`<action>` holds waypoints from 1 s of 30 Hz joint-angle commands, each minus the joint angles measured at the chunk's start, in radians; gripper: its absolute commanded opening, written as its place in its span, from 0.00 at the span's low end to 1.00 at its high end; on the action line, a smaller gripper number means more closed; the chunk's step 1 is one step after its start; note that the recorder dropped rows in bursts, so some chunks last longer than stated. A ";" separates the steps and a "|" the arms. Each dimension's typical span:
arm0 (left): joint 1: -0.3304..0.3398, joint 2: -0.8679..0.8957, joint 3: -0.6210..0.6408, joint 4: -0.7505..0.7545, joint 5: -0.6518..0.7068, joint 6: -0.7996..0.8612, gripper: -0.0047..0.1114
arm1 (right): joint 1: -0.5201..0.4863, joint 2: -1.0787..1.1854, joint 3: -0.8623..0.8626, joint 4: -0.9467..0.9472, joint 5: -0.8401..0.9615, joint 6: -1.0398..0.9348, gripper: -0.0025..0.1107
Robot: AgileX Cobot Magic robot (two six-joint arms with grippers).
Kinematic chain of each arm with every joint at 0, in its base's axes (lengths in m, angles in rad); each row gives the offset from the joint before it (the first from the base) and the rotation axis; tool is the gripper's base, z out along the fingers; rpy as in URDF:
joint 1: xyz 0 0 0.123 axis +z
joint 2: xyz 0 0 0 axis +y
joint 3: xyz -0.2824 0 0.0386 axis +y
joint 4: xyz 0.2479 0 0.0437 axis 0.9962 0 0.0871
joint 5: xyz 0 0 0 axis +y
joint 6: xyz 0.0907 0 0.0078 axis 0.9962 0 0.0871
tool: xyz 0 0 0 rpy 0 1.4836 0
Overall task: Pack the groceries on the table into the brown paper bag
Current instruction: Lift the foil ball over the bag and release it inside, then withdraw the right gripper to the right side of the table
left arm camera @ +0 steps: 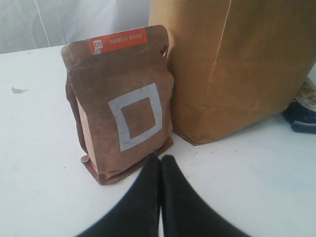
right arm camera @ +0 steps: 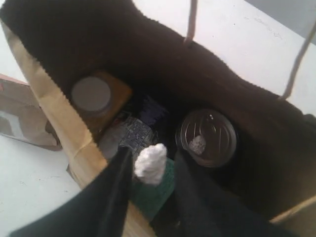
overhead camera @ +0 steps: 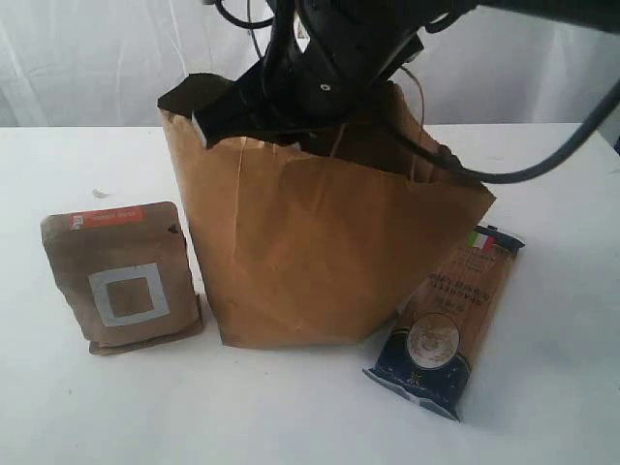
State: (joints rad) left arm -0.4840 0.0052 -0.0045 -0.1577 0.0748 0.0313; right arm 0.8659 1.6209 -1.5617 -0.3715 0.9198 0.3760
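Pouch [left arm camera: 121, 103] upright, near left end effector [left arm camera: 159, 158] (closed)

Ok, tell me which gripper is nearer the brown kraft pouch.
Left. The left gripper is shut, close by the brown kraft pouch, not touching it; the right gripper is in the mouth of the brown paper bag.

Glossy black arm [overhead camera: 329, 68] trailing thick black cables [overhead camera: 542, 165]; left hand [left arm camera: 159, 158] has tapered black fingers [left arm camera: 143, 197].
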 commanded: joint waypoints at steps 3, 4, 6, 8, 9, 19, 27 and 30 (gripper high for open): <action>0.004 -0.005 0.004 -0.001 0.000 -0.006 0.05 | -0.011 -0.036 -0.011 -0.012 -0.075 -0.015 0.47; 0.004 -0.005 0.004 -0.001 0.000 -0.006 0.05 | -0.011 -0.046 -0.011 -0.014 -0.086 -0.009 0.46; 0.004 -0.005 0.004 -0.001 0.000 -0.006 0.05 | -0.011 -0.071 -0.011 -0.014 -0.098 0.013 0.45; 0.004 -0.005 0.004 -0.001 0.000 -0.006 0.05 | -0.008 -0.097 -0.011 -0.019 -0.098 0.040 0.45; 0.004 -0.005 0.004 -0.001 0.000 -0.006 0.05 | -0.008 -0.119 -0.007 -0.022 -0.103 0.052 0.45; 0.004 -0.005 0.004 -0.001 0.000 -0.006 0.05 | -0.008 -0.424 0.145 -0.120 -0.084 0.217 0.45; 0.004 -0.005 0.004 -0.001 0.000 -0.006 0.05 | -0.008 -0.728 0.395 -0.270 0.061 0.421 0.45; 0.004 -0.005 0.004 -0.001 0.000 -0.006 0.05 | -0.008 -0.816 0.490 -0.303 0.140 0.522 0.45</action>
State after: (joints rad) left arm -0.4840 0.0052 -0.0045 -0.1577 0.0748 0.0313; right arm 0.8659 0.8852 -1.1497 -0.6315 0.9847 0.8071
